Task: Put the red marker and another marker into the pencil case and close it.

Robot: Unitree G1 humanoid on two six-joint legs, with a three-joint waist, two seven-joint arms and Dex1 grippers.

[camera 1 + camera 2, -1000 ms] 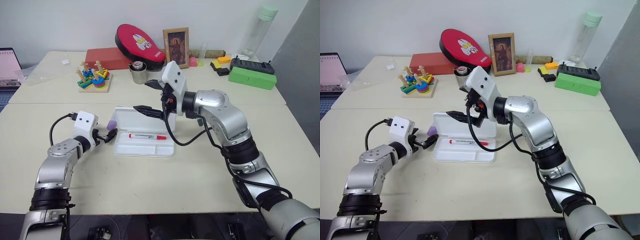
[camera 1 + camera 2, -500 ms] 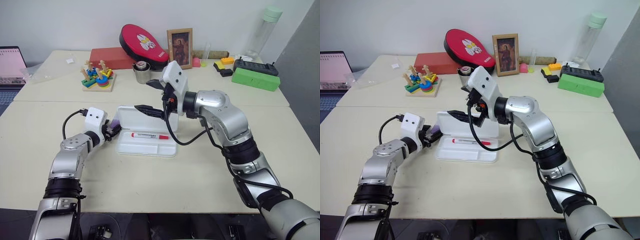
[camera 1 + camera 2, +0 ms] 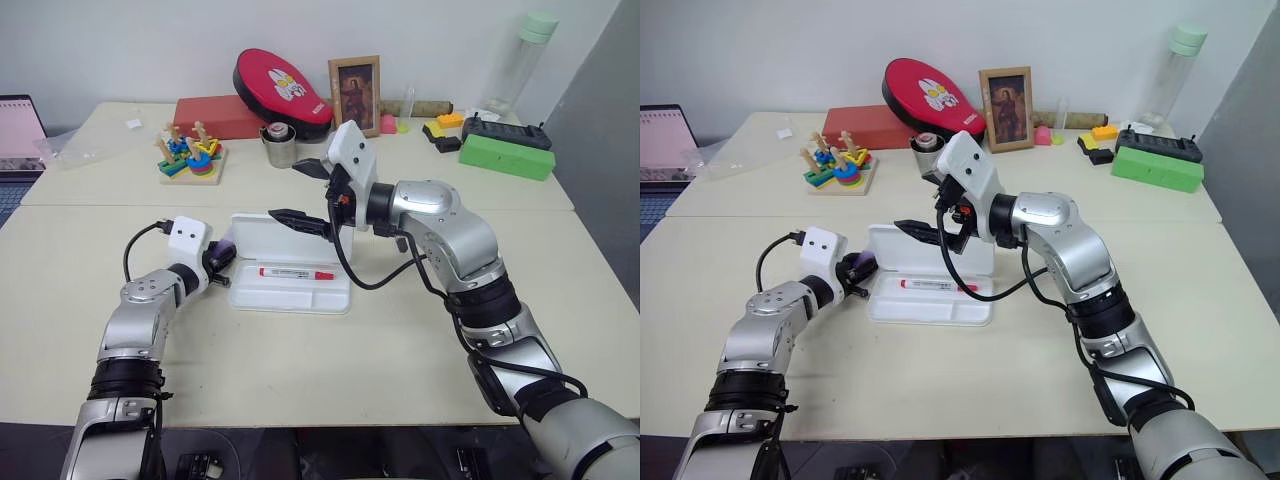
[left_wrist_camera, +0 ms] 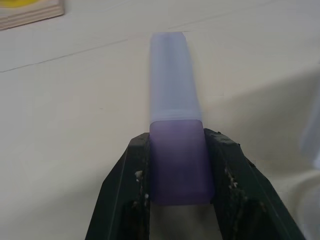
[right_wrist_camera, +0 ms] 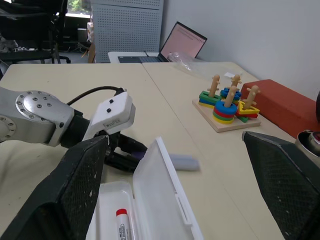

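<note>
Cream tabletop (image 3: pixel 300 370) fills the head views, with the pencil case (image 3: pixel 290 290) lying open at its middle, lid raised at the far side. Inside its tray the red marker (image 3: pixel 296 272) lies flat, long axis across the robot, red cap to the right. Just left of the case, the left claw (image 3: pixel 222 262) is clamped on the lavender marker (image 3: pixel 862 265). The right claw (image 3: pixel 305 195) hangs spread wide and empty above the lid.

From the left wrist, both fingers (image 4: pixel 125 185) press the marker's darker end, and its pale barrel (image 4: pixel 172 80) runs straight out beyond them over the tabletop.

From the right wrist, the case lid (image 5: pixel 160 200) stands between the spread fingers (image 5: pixel 60 195), with what seems the marker's pale end (image 5: pixel 184 161) just past it.
</note>
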